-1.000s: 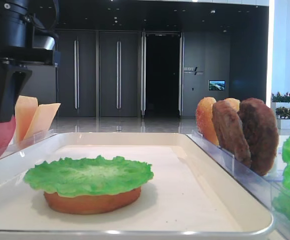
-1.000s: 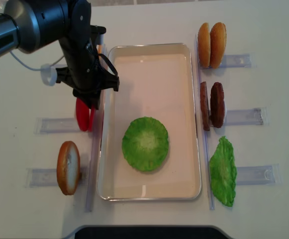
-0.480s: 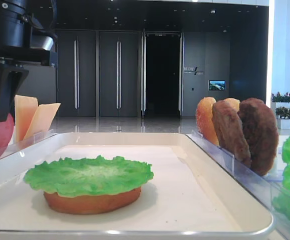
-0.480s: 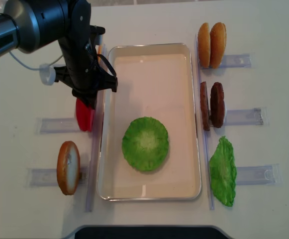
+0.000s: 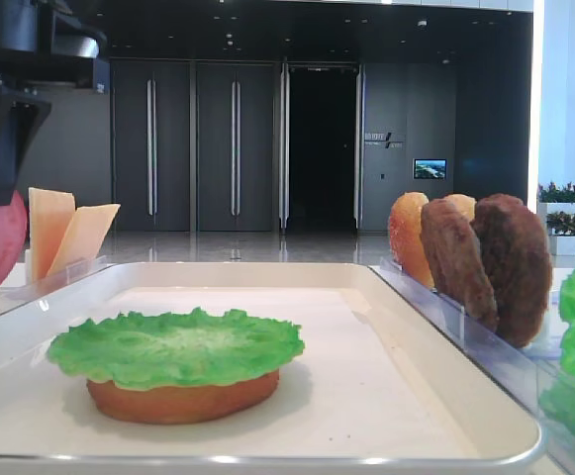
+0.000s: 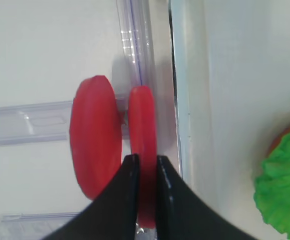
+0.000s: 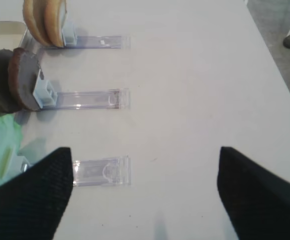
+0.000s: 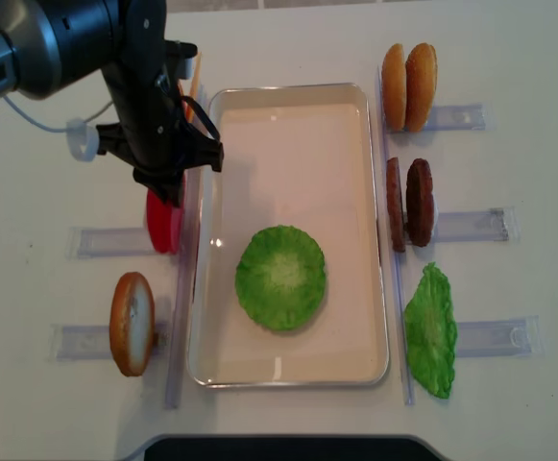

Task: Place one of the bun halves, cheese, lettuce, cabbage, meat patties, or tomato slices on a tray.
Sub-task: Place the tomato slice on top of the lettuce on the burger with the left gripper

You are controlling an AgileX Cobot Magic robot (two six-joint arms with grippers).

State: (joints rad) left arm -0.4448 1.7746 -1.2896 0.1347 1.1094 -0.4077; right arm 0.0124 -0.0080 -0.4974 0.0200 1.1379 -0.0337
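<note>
Two red tomato slices stand on edge in a clear rack left of the tray (image 8: 288,89). My left gripper (image 6: 145,161) is shut on the tomato slice (image 6: 142,117) nearer the tray, its black fingers pinching the rim. The other tomato slice (image 6: 96,136) stands just beside it. From above, the left gripper (image 8: 166,188) sits over the tomato slices (image 8: 163,228). On the tray lies a lettuce (image 8: 280,277) leaf on a bun half (image 5: 183,400). My right gripper (image 7: 145,200) hangs open over bare table, holding nothing.
Right of the tray, clear racks hold two bun halves (image 8: 408,86), two meat patties (image 8: 408,202) and a lettuce leaf (image 8: 430,329). Left of it stand a bun half (image 8: 132,323) and cheese slices (image 5: 64,233). A long clear strip (image 8: 184,288) runs along the tray's left rim.
The left gripper has closed onto the tomato slice and risen a little with it. The tray and the other food pieces have not moved.
</note>
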